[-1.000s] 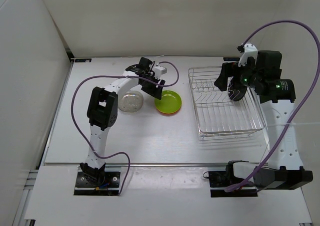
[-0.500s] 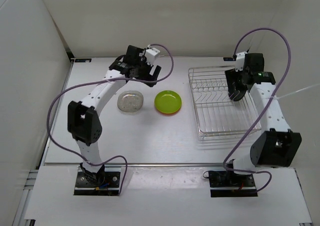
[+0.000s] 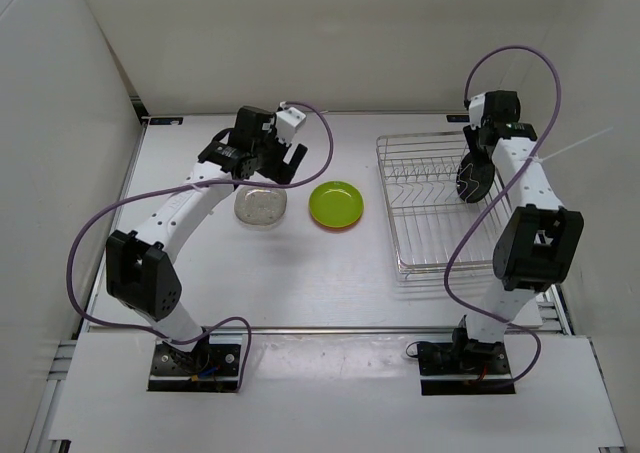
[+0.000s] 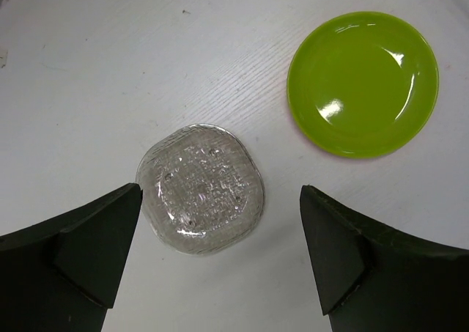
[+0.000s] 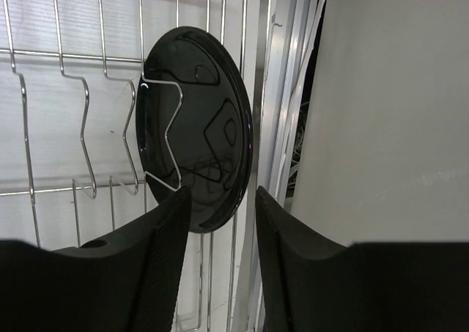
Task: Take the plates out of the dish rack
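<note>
The clear plate (image 3: 261,206) lies flat on the table, seen below my left gripper (image 4: 220,193), which hangs wide open above it (image 3: 280,168) and holds nothing. To its right the lime green plate (image 4: 363,83) rests on the orange plate, of which only a thin rim (image 3: 337,227) shows. The black plate (image 5: 194,127) stands on edge at the back right of the dish rack (image 3: 450,243). My right gripper (image 5: 220,196) straddles its upper rim with the jaws partly closed. A narrow gap shows beside the right finger (image 5: 275,222).
The rack's wire bars (image 5: 66,53) and its raised side run close beside the black plate (image 3: 468,185). The white enclosure wall (image 5: 388,90) stands just right of the rack. Purple cables loop above both arms.
My left arm has pulled back and left from the green plate with its jaws opened wide. My right gripper has come down on the black plate's edge and its jaws have narrowed.
</note>
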